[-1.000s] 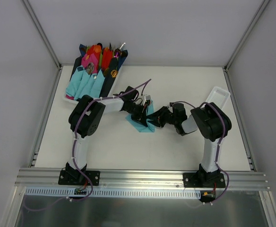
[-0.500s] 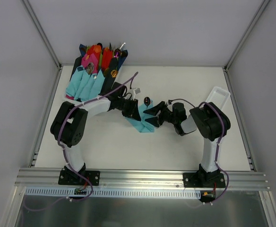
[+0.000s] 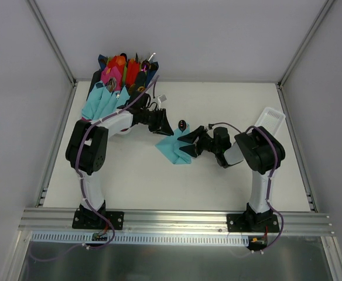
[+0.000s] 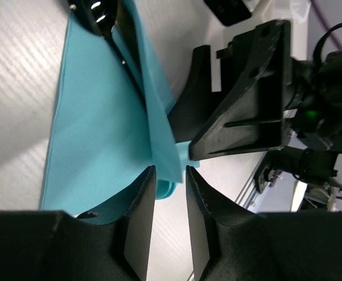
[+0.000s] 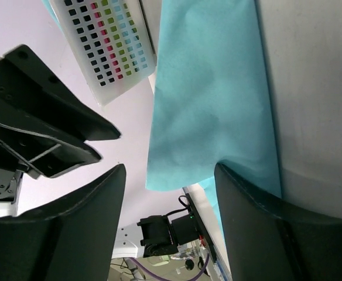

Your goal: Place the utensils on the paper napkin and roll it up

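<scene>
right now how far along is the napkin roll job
Done: the paper napkin is folded over the utensils, of which only a dark spoon bowl pokes out its far end. In hand: nothing; the left claw and right claw sit open at either side of it. Left: it looks like a loose, wide fold, so tighter rolling probably remains.

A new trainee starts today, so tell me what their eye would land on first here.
The thin teal paper napkin, partly folded, lies mid-table between the black left gripper and right gripper, both open. At the far left corner sits a bright heap of pink, red, navy and teal napkin rolls.
</scene>
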